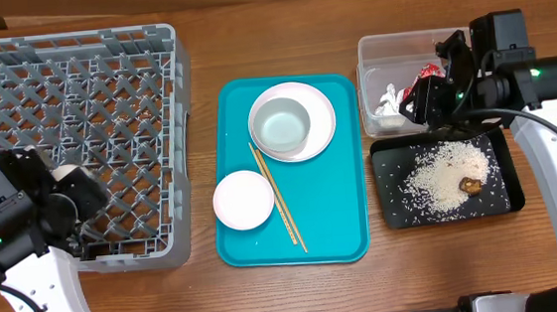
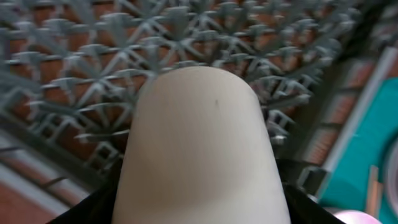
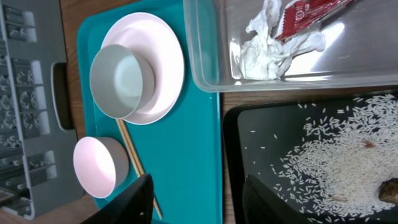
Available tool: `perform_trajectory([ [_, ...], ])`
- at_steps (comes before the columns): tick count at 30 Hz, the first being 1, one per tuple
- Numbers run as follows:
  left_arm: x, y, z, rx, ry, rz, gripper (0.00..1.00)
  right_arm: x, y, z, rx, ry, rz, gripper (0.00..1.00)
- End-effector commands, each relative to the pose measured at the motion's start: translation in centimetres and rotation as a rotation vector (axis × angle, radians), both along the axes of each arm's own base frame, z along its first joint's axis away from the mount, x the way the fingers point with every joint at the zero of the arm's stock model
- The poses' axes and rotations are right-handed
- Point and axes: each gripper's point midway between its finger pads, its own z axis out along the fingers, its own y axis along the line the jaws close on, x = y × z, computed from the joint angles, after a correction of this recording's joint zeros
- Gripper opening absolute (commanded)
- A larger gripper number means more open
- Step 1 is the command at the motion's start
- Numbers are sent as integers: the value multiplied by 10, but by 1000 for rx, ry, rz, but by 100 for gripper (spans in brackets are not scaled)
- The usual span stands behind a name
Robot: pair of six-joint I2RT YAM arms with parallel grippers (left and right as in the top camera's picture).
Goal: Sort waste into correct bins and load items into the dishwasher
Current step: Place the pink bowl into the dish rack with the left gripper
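The small white cup (image 2: 199, 143) is pinched between the jaws of my left gripper (image 1: 72, 190), over the lattice in the near half of the grey dish rack (image 1: 172, 134). Beside the rack, the turquoise tray (image 1: 333, 221) carries the grey bowl (image 1: 281, 124) on the white plate (image 1: 326, 122), the pink bowl (image 1: 242, 199) and the chopsticks (image 1: 280, 201). My right gripper (image 1: 434, 104) hangs with its jaws spread where the clear tub (image 1: 389, 43), holding the red wrapper (image 3: 311, 12) and the tissue (image 3: 267, 46), meets the black tray (image 1: 392, 207) of rice (image 1: 440, 178).
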Motion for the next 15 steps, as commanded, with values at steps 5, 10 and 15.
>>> perform_trajectory([
  [5,7,30,-50,3,193,79,16,1,-4,8,-23,-23,2,48],
  [10,25,28,-77,-63,208,45,43,-2,-4,7,-23,-12,2,48],
  [15,32,27,-78,-83,194,34,100,-4,-3,6,-20,-2,3,74],
])
